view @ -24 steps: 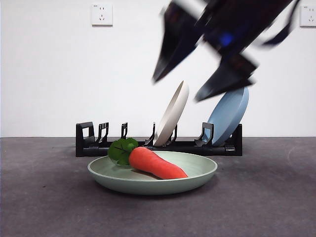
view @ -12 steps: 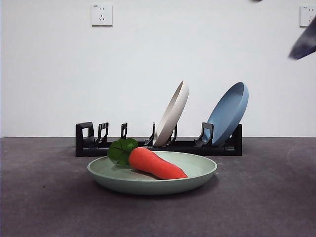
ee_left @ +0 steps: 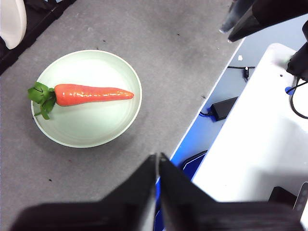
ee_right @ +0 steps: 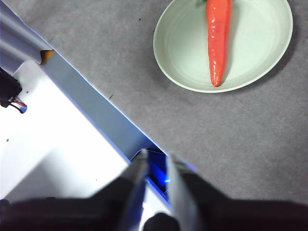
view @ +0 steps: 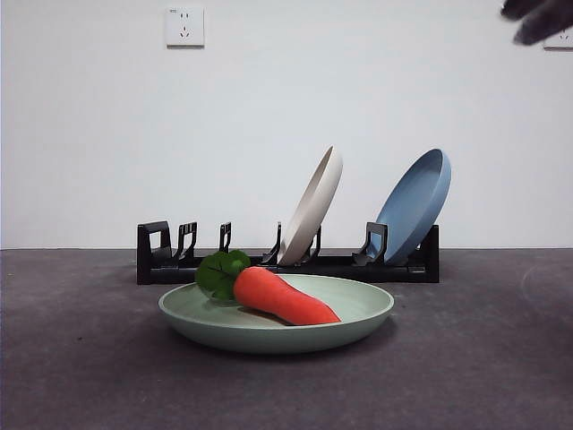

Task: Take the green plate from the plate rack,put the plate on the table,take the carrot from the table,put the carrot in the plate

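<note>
The green plate point(view: 276, 327) lies flat on the table point(view: 81, 376) in front of the plate rack point(view: 161, 260). The carrot point(view: 285, 298) lies in the plate, leaves to the left. The left wrist view shows the plate point(ee_left: 86, 125) and carrot point(ee_left: 94, 93) from high above; my left gripper point(ee_left: 158, 158) is shut and empty, far from them. The right wrist view shows the plate point(ee_right: 183, 57) and carrot point(ee_right: 217, 33) too; my right gripper point(ee_right: 155, 161) is empty, jaws a narrow gap apart, raised over the table's edge. It shows as a dark tip point(view: 537, 18) at the front view's top right.
A cream plate point(view: 313, 206) and a blue plate point(view: 416, 204) lean in the rack's right slots; its left slots hold nothing. The table's edge point(ee_left: 204, 115) borders a white base point(ee_left: 260, 144) with cables. The right arm's jaws point(ee_left: 245, 19) show in the left wrist view.
The big dark arm that hung above the rack has lifted away to the upper right and is only a tip at the corner. Plate and carrot have not moved.
</note>
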